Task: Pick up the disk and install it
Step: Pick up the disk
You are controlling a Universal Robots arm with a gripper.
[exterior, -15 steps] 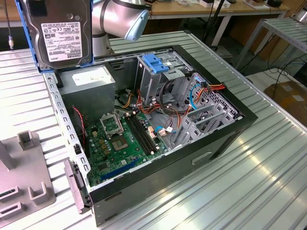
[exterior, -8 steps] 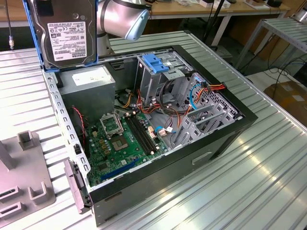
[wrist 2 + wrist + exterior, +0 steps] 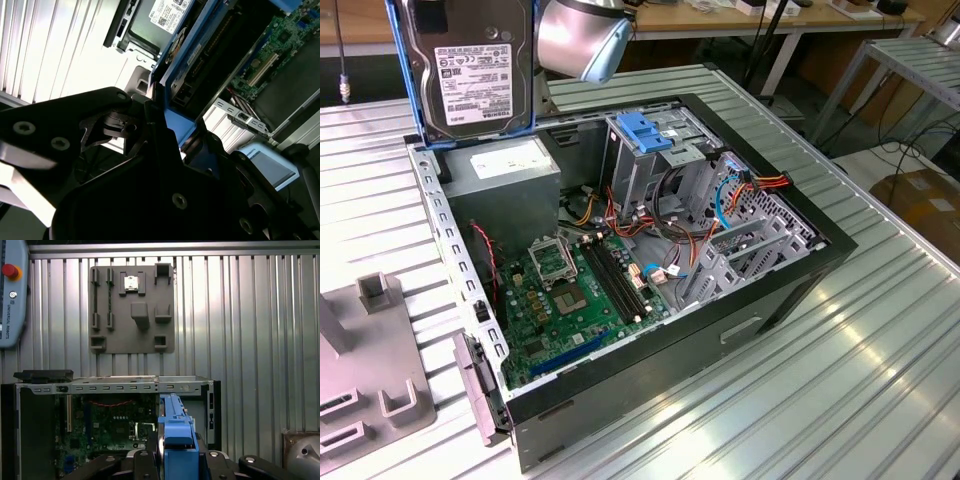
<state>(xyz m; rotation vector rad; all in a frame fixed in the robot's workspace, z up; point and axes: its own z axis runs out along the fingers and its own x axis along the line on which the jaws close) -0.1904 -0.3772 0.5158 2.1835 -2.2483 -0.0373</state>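
Note:
The disk (image 3: 470, 70) hangs upright in the air at the exterior view's top left, its white label facing the camera and its blue frame around the edges. It is above the back corner of the open computer case (image 3: 440, 215), over the power supply. In the first wrist view my gripper (image 3: 176, 460) is shut on the disk (image 3: 175, 425), seen edge-on as a blue strip between the black fingers. The second wrist view shows the disk's blue edge (image 3: 186, 52) running out from the gripper (image 3: 167, 117) toward the case.
Inside the case are a grey power supply with a white sticker (image 3: 510, 165), a metal drive cage with a blue handle (image 3: 645, 135), the green motherboard (image 3: 570, 290) and loose cables. A grey fixture plate (image 3: 370, 370) lies on the ribbed table beside the case. A pendant (image 3: 12, 290) rests at the table's edge.

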